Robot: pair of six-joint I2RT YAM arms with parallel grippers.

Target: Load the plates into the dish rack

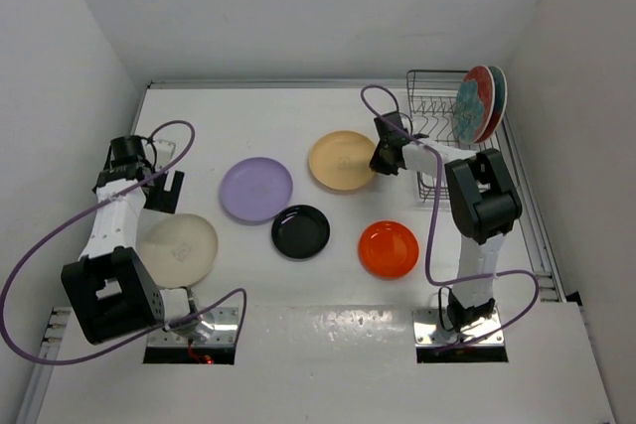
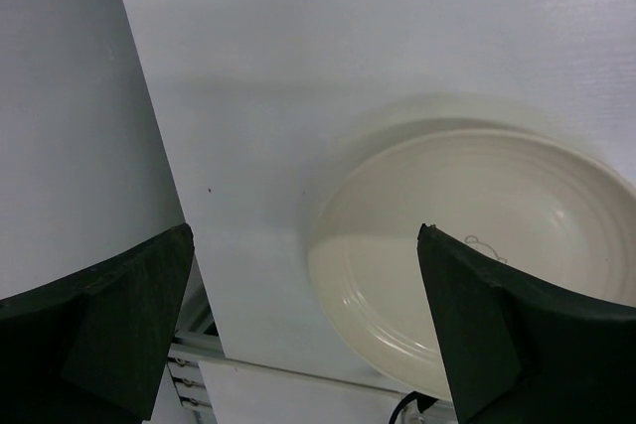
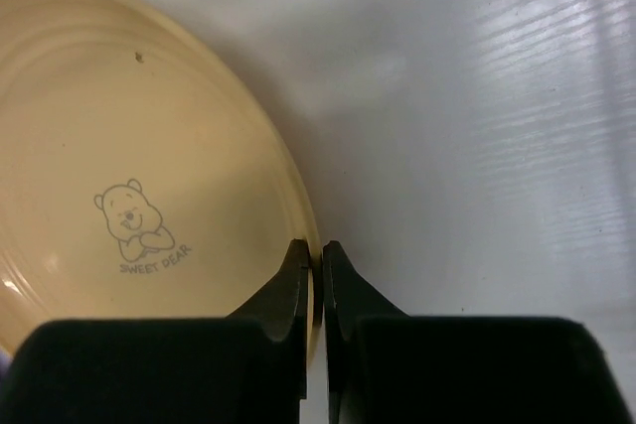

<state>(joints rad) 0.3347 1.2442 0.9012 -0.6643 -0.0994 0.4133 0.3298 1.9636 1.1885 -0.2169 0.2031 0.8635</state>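
Plates, count: seven in all, five lying flat on the table (image 1: 298,121) and two standing in the rack.
Flat plates: lavender plate (image 1: 256,189) left of centre; pale yellow plate (image 1: 338,159) just right of it and farther; black plate (image 1: 300,231) near the middle; orange plate (image 1: 389,248) to its right; cream-white plate (image 1: 184,245) at the near left.
Racked plates: one red flowered plate and one dark green plate, on edge side by side, painted faces turned left.
Dish rack (image 1: 432,96), count and place: one, in the far right corner.
Rack axis: seems to run near to far along the right wall; its near end is hidden behind the right arm.
Right gripper (image 3: 314,250): jaws pinched together on the right rim of the pale yellow plate, which lies flat.
Left gripper (image 2: 303,232): fingers (image 2: 139,295) spread wide, holding nothing, above bare table just beside the cream-white plate's edge.
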